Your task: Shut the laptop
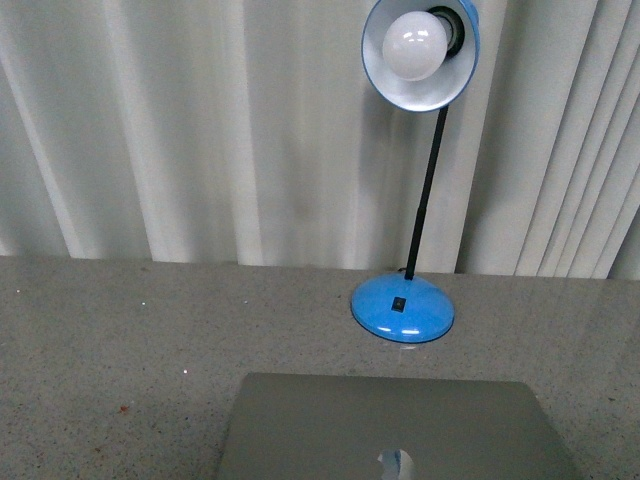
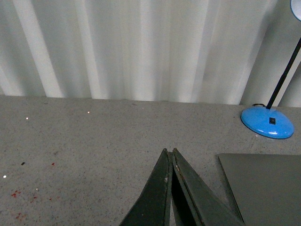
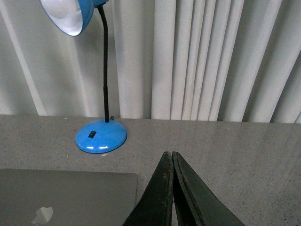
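The laptop (image 1: 390,425) lies flat on the grey table with its silver-grey lid down and the shiny apple logo facing up, at the bottom centre of the front view. In the left wrist view the laptop (image 2: 268,186) is off to one side of my left gripper (image 2: 168,151), whose dark fingers are shut with nothing between them. My right gripper (image 3: 169,154) is shut and empty too, with the laptop (image 3: 66,195) beside it. Neither gripper touches the lid. Neither arm shows in the front view.
A blue desk lamp stands just behind the laptop, its round base (image 1: 402,307) on the table and its shade with a white bulb (image 1: 417,45) up high. White pleated curtains (image 1: 200,130) close off the back of the speckled grey table (image 1: 120,330).
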